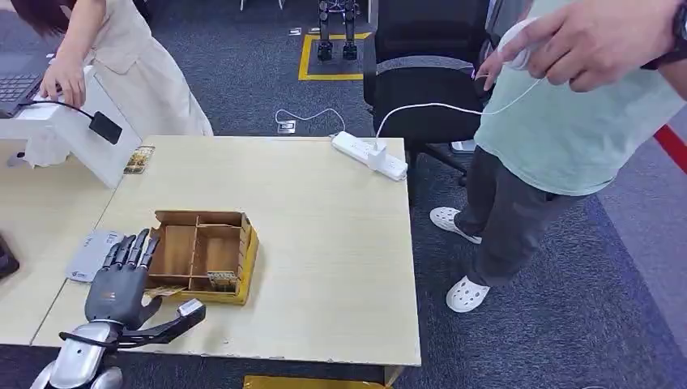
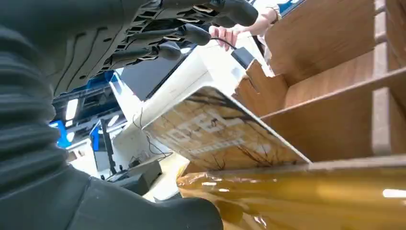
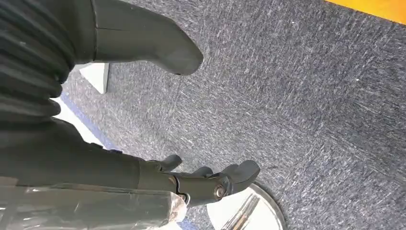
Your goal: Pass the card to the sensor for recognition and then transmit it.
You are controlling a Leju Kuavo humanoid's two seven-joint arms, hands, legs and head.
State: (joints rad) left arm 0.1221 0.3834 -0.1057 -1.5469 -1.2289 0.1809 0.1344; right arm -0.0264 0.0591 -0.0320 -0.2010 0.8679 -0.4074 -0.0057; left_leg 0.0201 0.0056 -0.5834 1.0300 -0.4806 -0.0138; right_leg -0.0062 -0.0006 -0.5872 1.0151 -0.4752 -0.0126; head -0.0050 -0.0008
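Observation:
My left hand hovers at the near left corner of a wooden divided box, fingers stretched over its left edge and thumb spread toward the right. A brown patterned card lies tilted against the box, between the thumb and the fingers; its end pokes out under the palm as the card. Nothing plainly pinches it. A second card stands in a front compartment. The white sensor unit with a black reader sits at the far left. My right hand hangs over grey carpet, holding nothing.
A person in beige leans over the sensor, hand on it. Another person stands at the right holding a white corded device. A power strip lies at the table's far edge, another card beside the sensor, and a white pad left of my hand.

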